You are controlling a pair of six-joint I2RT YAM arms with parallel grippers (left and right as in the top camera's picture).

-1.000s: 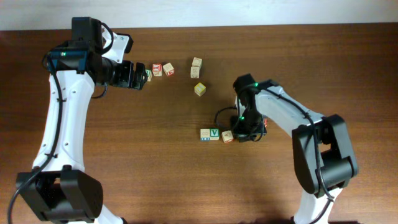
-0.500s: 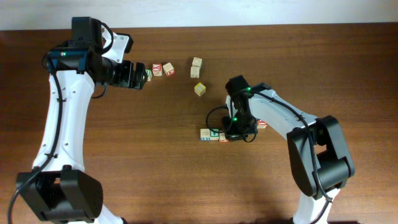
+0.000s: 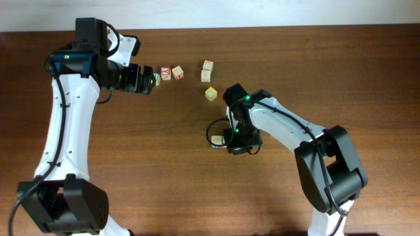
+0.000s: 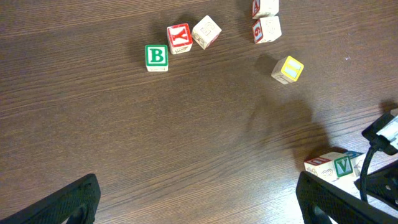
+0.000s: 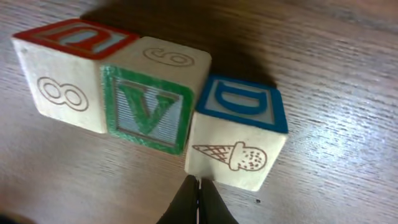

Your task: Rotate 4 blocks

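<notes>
My left gripper [image 4: 198, 194] stands wide and empty near the worktop's [image 3: 131, 170] back-left corner, just short of the B block [image 4: 156, 57]. It has no part in this step, so I would leave it parked there. The work is at about the middle of the worktop, where three of my blocks sit in a row: the red block [image 5: 68, 68], then the V block [image 5: 149, 109] flush against it, then the blue block [image 5: 239, 134], which sits a little askew and proud of the V block. I cannot find the fourth block in these views; it may be hidden under my right arm. My right gripper [image 5: 198, 199] is pinched to a single point with nothing in it. Its tip is at the lower left corner of the blue block's ice-cream face, close to the seam with the V block, though I cannot tell whether it touches. I judge the step to be turning the blue block by nudging it. To do that well I would push at this corner, off the block's centre, so it pivots rather than slides. I would stay low on the face so it does not tip, and use short strokes. The push should angle away from the seam, or the V block will be dragged along.
</notes>
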